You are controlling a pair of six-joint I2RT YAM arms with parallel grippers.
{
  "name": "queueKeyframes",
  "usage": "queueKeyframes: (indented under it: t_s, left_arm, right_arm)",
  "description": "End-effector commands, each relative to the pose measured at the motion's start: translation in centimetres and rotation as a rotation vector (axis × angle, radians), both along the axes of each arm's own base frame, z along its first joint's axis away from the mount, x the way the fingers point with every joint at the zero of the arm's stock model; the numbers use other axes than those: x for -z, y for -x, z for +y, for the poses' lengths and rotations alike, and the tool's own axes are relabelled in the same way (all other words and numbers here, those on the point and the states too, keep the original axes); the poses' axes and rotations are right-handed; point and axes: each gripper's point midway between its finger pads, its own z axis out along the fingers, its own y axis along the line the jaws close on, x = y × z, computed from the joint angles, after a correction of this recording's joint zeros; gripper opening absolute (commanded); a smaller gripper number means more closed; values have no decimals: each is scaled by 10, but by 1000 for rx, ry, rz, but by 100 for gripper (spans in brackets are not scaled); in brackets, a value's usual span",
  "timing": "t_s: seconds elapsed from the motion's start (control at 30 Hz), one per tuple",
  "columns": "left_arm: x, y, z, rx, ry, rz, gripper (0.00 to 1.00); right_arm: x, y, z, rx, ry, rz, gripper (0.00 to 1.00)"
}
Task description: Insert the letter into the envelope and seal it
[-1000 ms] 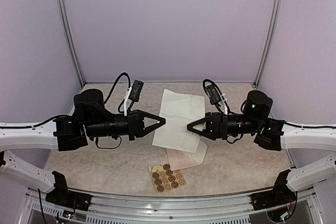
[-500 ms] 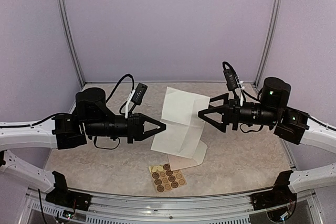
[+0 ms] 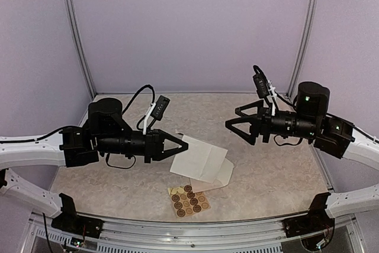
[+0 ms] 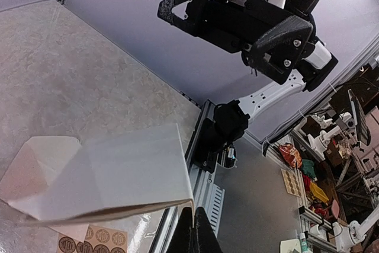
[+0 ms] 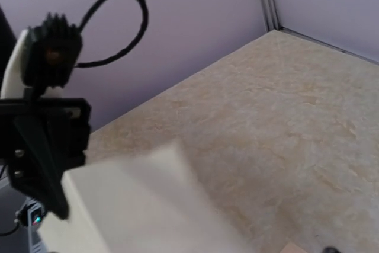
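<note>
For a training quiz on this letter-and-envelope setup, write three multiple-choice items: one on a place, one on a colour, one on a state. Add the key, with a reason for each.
1. Where does the sticker sheet lie?
A. against the far wall
B. by the near edge of the table, in front of the letter
C. under the right arm

2. What colour are the round stickers?
A. brown
B. blue
C. green

3. How does the right claw stand?
A. shut on the letter
B. shut on nothing
C. open, holding nothing

Key:
1 B: in the top view, the sheet lies closer to the arm bases than the letter does.
2 A: brown discs show on the tan sheet.
3 C: its fingers are spread in the air, and only the left claw pinches the letter's corner.
</note>
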Motion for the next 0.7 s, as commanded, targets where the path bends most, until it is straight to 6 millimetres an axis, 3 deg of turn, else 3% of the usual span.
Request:
queueKeyframes:
  t_s: [0.0,0.2,0.4,0.67]
  left_arm:
    - [-8,3,-4,23,8,-13,0]
    - [-11,7,-8,52,15,-13,0]
    - [-13,8,-9,62,14,-20,0]
    - [-18,7,-6,42,31,-40,0]
  right_arm:
    - [-14,21,7,-129,-33,-43,92]
    - [14,53,38,-361,9,28,84]
    - [41,65,55,-462,68,102,72]
    - [60,69,57,-477,88,150,40]
